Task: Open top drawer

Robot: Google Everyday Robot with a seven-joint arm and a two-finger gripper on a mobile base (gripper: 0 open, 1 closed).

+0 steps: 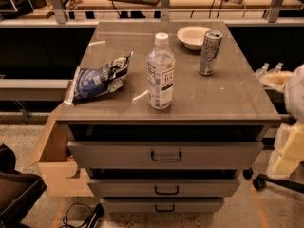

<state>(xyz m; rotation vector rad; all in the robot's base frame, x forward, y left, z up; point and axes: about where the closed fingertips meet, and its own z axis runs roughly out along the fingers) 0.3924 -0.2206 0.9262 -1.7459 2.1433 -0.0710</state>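
Note:
The top drawer [114, 155] is the widest grey front of three on the grey cabinet, with a dark loop handle [166, 156] at its centre. A dark gap shows between the front and the cabinet top. My gripper [288, 148] is a white and cream shape at the right edge of the view. It is beside the cabinet's front right corner, higher than the top drawer, well to the right of the handle and not touching it.
On the cabinet top [237, 99] stand a water bottle [160, 75], a blue chip bag [97, 80], a can [209, 52] and a white bowl [192, 36]. Two narrower drawers [164, 189] lie below. A cardboard box [54, 158] stands left, a chair base [275, 182] right.

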